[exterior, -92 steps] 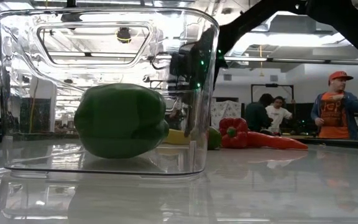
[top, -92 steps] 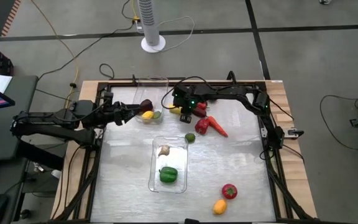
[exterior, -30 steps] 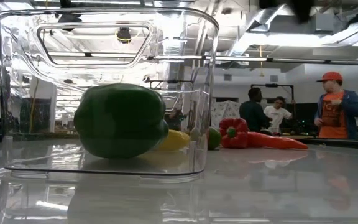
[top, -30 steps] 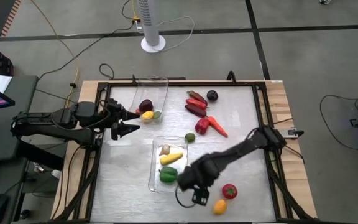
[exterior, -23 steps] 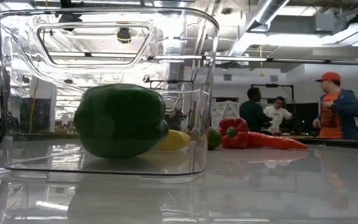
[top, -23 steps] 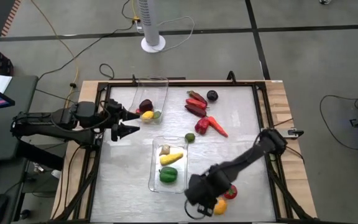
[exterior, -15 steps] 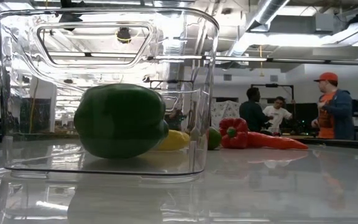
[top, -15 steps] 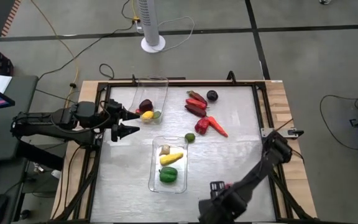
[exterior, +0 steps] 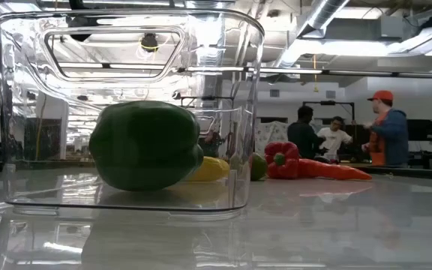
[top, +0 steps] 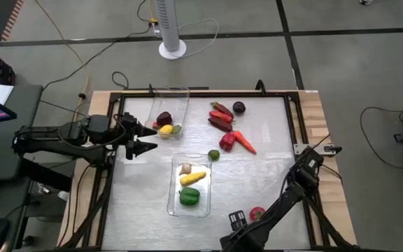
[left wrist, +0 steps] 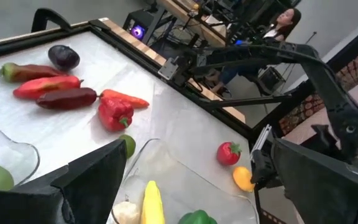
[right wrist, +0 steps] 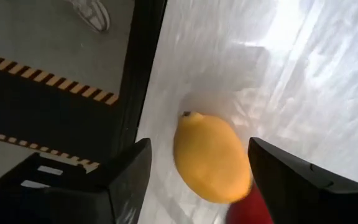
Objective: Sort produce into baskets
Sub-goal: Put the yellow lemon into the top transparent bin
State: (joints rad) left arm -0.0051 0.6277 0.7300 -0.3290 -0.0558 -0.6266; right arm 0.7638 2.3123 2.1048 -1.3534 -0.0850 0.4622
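Note:
My right gripper (right wrist: 199,149) stands open at the table's near edge, one finger on either side of a yellow lemon (right wrist: 211,158) that lies on the table; I see no touch. In the high view the right arm hides that lemon, with my right gripper (top: 245,229) beside a red tomato (top: 257,213). My left gripper (top: 151,138) waits open next to the far clear basket (top: 180,94), which holds a plum, a lemon and a lime. The near basket (top: 174,203) holds a green pepper (top: 189,197), a yellow piece and a pale one.
Loose on the far right lie red peppers (top: 220,115), a dark plum (top: 238,107), an orange carrot (top: 244,142), another red pepper (top: 227,141) and a lime (top: 214,155). A black frame edges the table. People stand in the room beyond it.
My right gripper has swung from beside the red peppers toward the table's near edge and come down over the lemon by the tomato, so the arm now hides that lemon from above. A yellow piece now lies in the near basket.

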